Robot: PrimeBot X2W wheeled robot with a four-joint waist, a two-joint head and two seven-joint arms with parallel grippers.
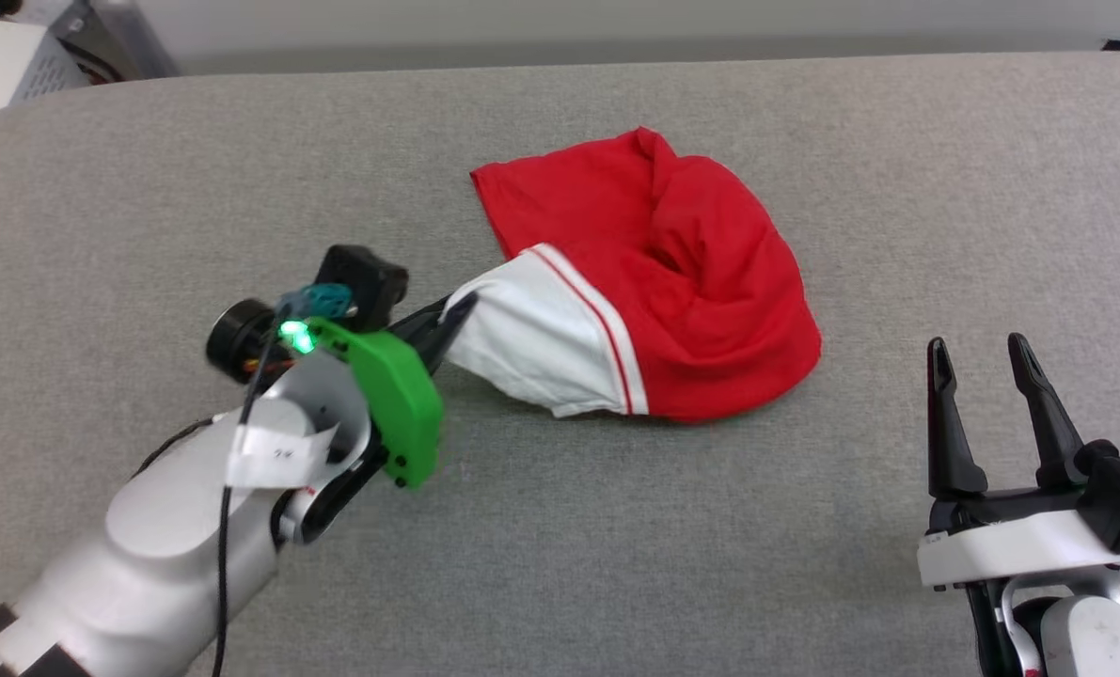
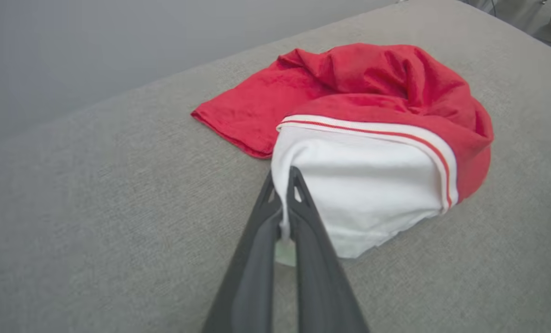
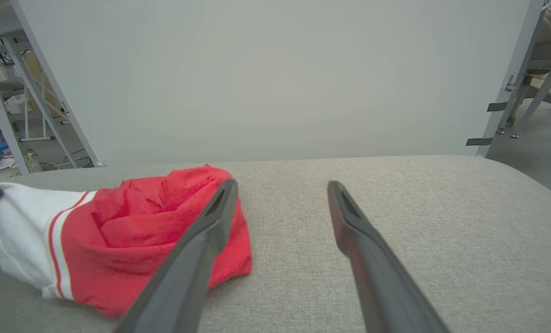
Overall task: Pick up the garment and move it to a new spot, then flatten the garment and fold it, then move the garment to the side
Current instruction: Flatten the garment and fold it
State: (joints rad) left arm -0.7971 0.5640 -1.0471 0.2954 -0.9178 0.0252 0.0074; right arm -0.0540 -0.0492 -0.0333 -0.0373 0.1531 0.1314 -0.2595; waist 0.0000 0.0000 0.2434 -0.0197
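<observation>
We note left gripper point(image 2: 283, 194) pinching the garment point(image 1: 701, 282) by its white sleeve, centre of the surface point(image 1: 616, 545); right gripper point(image 1: 978, 350) gapes empty near the right edge, seemingly hovering.

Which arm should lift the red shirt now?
The left. The left gripper is shut on the garment at its white sleeve; the right gripper stands open, off to the side, touching nothing.

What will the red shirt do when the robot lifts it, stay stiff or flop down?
Probably flop: the red shirt lies crumpled in soft folds, so it should hang and stretch out below the left tool, which pinches only the white sleeve edge. It looks thin, so probably light. It may drag across the grey surface first.
</observation>
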